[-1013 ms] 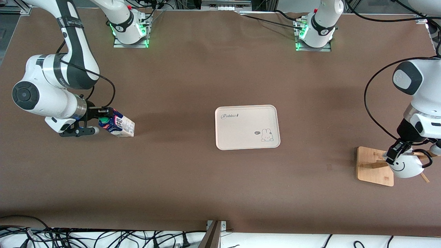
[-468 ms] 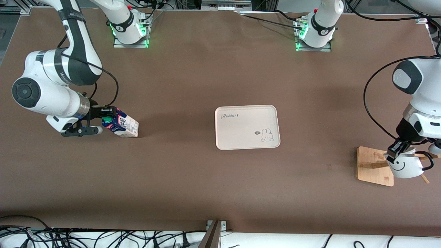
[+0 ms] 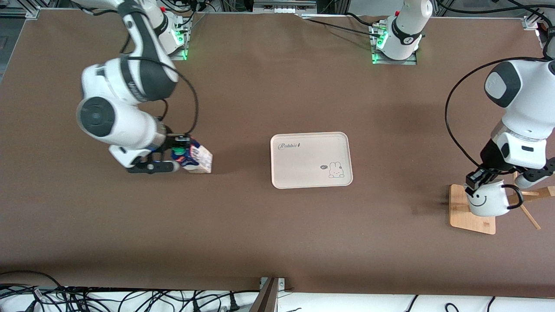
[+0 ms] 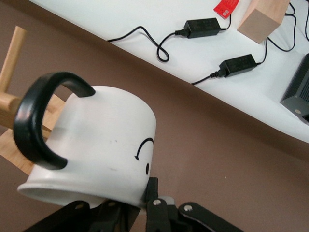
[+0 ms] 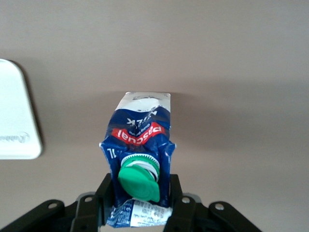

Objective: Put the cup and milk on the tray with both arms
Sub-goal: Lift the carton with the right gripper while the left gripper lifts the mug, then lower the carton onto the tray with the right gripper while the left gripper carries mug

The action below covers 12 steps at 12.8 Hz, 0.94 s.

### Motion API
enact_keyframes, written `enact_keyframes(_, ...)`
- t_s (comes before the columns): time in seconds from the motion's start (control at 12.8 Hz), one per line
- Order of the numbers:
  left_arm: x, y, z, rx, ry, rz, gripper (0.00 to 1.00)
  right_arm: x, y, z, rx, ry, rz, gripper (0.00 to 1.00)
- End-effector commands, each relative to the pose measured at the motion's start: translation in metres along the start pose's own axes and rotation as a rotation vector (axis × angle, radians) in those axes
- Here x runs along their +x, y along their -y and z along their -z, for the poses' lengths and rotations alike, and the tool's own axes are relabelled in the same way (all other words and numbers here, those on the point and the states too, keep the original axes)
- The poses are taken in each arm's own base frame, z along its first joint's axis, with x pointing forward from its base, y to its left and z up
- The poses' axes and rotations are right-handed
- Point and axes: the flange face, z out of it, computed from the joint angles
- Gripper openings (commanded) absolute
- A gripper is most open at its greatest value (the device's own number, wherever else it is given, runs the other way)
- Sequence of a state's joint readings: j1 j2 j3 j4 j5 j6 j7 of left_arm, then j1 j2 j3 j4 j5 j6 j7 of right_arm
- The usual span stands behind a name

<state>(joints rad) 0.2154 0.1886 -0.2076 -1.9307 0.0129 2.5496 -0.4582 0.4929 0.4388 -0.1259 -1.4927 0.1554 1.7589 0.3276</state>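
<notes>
The cream tray point(image 3: 303, 167) lies at the table's middle; its corner shows in the right wrist view point(image 5: 14, 116). My right gripper point(image 3: 177, 156) is shut on the milk carton point(image 3: 197, 159) at its blue top, holding it tilted over the table between the right arm's end and the tray. The carton point(image 5: 140, 135) and its green cap point(image 5: 139, 178) sit between my right gripper's point(image 5: 140, 200) fingers. My left gripper point(image 3: 476, 180) is shut on the rim of the white smiley cup point(image 3: 485, 203), over the bamboo stand. The cup point(image 4: 101, 145) and its black handle point(image 4: 34, 121) fill the left wrist view above my left gripper point(image 4: 137, 205).
The bamboo stand point(image 3: 470, 219) with its slanted pegs point(image 3: 531, 193) is at the left arm's end; a peg point(image 4: 12, 58) shows beside the cup's handle. Cables and power adapters point(image 4: 203, 26) lie off the table's edge there. More cables point(image 3: 108, 299) run along the table's front edge.
My right arm has carried the milk a good way toward the tray. My left gripper has shifted the cup a little toward the tray and turned it more upright.
</notes>
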Motion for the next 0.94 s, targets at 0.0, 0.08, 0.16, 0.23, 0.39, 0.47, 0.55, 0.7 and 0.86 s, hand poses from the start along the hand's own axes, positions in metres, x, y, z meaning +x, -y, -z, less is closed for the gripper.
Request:
enact_keyframes(0.0, -0.017, -0.033, 0.008, 0.004, 0.038, -0.102, 0.0, -0.002, 0.087, -0.009, 0.001, 0.001, -0.068, 0.5)
enact_keyframes(0.08, -0.027, -0.049, 0.008, 0.036, 0.034, -0.192, 0.0, -0.007, 0.116, -0.011, 0.013, -0.002, -0.083, 0.5)
enact_keyframes(0.16, -0.037, -0.063, 0.008, 0.066, 0.031, -0.266, 0.0, -0.014, 0.143, -0.012, 0.011, -0.014, -0.089, 0.5)
enact_keyframes(0.23, -0.049, -0.075, 0.008, 0.085, 0.054, -0.312, 0.0, -0.021, 0.166, -0.011, 0.006, -0.016, -0.094, 0.5)
enact_keyframes(0.39, -0.075, -0.102, 0.012, 0.112, 0.14, -0.361, 0.0, -0.041, 0.202, -0.013, 0.006, -0.019, -0.088, 0.5)
enact_keyframes(0.47, -0.087, -0.113, 0.016, 0.139, 0.196, -0.382, 0.0, -0.049, 0.213, -0.015, 0.011, -0.021, -0.079, 0.5)
enact_keyframes(0.55, -0.1, -0.128, 0.022, 0.164, 0.249, -0.397, 0.0, -0.056, 0.223, -0.019, 0.01, -0.021, -0.063, 0.5)
enact_keyframes(0.7, -0.13, -0.142, 0.025, 0.227, 0.356, -0.403, 0.0, -0.064, 0.24, -0.028, 0.012, -0.034, -0.04, 0.5)
enact_keyframes(0.86, -0.151, -0.146, 0.025, 0.282, 0.435, -0.394, 0.0, -0.066, 0.25, -0.038, 0.014, -0.05, -0.025, 0.5)
